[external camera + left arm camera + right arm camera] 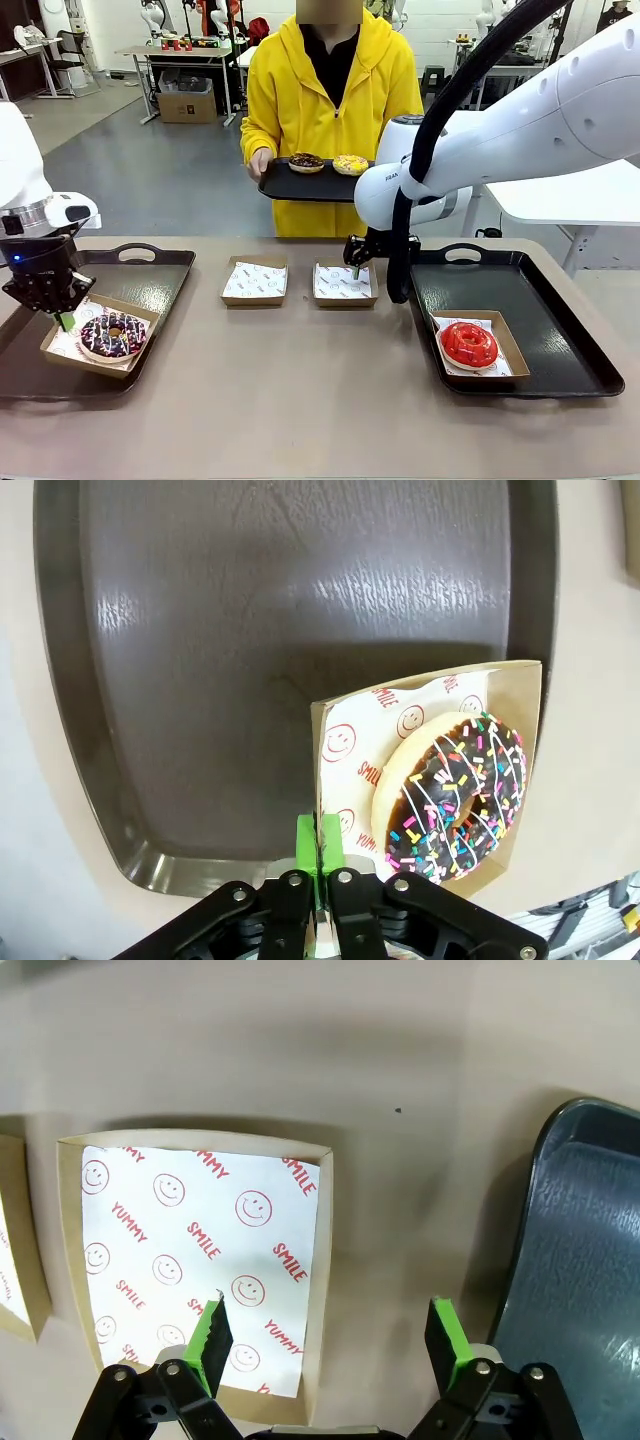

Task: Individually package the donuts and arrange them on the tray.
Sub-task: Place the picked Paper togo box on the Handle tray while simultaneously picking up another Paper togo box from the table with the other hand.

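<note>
Softly: sticky donuts (112,335), so hold the box rim (316,760).
Left hand (318,852) pinches it; right hand (328,1322) wide over empty box (200,1220).

To my left, the left tray (150,275) lies on the table (300,400). In its near part sits the left box (60,345) with the left donut (112,335) inside, and my left gripper (65,320) is pinched on that box's left wall. Two middle boxes (254,281) (343,283) lie side by side between the trays. My right gripper (354,270) hangs over the right-hand one, fingers spread astride its wall beside the right tray (560,330). Toward that tray's front, the right box (510,345) holds the right donut (468,344). Across the table, a person (330,100) holds a third tray (300,185) carrying two donuts (306,161) (350,163) side by side.
</note>
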You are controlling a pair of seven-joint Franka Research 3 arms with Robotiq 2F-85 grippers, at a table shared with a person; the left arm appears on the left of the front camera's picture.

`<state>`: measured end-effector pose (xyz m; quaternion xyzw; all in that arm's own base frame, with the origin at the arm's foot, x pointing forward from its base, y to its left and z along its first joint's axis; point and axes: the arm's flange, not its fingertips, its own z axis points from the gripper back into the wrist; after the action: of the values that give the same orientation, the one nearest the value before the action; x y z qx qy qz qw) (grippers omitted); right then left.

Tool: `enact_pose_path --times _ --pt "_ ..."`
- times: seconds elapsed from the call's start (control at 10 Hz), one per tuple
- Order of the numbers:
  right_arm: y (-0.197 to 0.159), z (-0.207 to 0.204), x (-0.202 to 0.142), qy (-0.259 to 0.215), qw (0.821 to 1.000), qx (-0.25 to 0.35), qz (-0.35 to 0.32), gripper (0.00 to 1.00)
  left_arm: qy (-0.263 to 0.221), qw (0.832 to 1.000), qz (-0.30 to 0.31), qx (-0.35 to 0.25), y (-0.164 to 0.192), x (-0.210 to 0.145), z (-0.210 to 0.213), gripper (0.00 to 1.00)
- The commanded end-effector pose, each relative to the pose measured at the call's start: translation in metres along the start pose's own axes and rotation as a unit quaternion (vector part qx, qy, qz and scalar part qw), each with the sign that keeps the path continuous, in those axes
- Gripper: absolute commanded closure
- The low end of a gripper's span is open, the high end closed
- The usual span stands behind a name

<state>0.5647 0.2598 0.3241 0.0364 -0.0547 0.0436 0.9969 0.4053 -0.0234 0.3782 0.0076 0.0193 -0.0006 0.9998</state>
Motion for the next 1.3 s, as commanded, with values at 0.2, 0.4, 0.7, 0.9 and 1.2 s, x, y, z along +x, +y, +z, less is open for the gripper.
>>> enact_pose_path --times 0.2,0.4,0.7,0.9,1.2 --pt "0.001 -0.01 -0.001 -0.01 1.0 -0.006 -0.01 0.0 -0.008 1.0 -0.019 0.009 0.007 0.008 -0.021 0.99" --pt "0.0 -0.012 -0.002 -0.007 1.0 -0.006 -0.009 0.0 -0.008 1.0 -0.015 0.008 0.006 0.009 -0.023 0.99" --pt "0.001 -0.011 -0.004 -0.007 1.0 0.0 0.008 0.59 -0.008 1.0 -0.019 0.006 0.007 0.007 -0.023 0.42" --pt "0.002 -0.011 -0.004 -0.008 1.0 0.001 0.002 1.0 -0.008 1.0 -0.022 0.002 0.008 0.005 -0.021 0.0" --pt "0.001 -0.011 -0.003 -0.011 1.0 0.002 -0.003 1.0 -0.009 1.0 -0.022 -0.003 0.009 0.003 -0.018 0.0"
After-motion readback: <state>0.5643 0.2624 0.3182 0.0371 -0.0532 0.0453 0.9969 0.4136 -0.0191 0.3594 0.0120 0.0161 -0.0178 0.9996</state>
